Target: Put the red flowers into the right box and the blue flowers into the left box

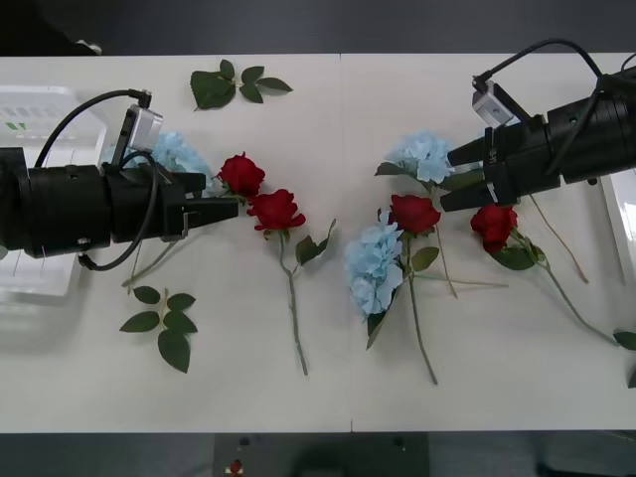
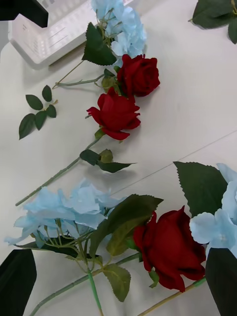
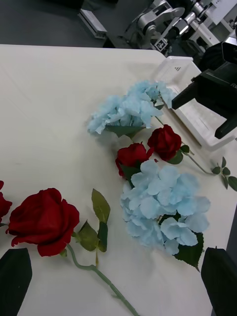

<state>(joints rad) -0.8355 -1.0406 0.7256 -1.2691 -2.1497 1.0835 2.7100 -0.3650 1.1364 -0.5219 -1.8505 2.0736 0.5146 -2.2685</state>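
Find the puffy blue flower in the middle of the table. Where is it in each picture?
Front view: the blue flower lies mid-table, just below and left of a red rose.
Right wrist view: the blue flower is close to the camera, beside that red rose.
Left wrist view: it is the nearest blue cluster, next to that red rose.
Shared landmark: the red rose beside it.

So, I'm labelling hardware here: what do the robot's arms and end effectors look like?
Both arms are thick matte-black cylinders with looping black cables and a small silver camera box. The left end effector and right end effector have black tapered fingers.
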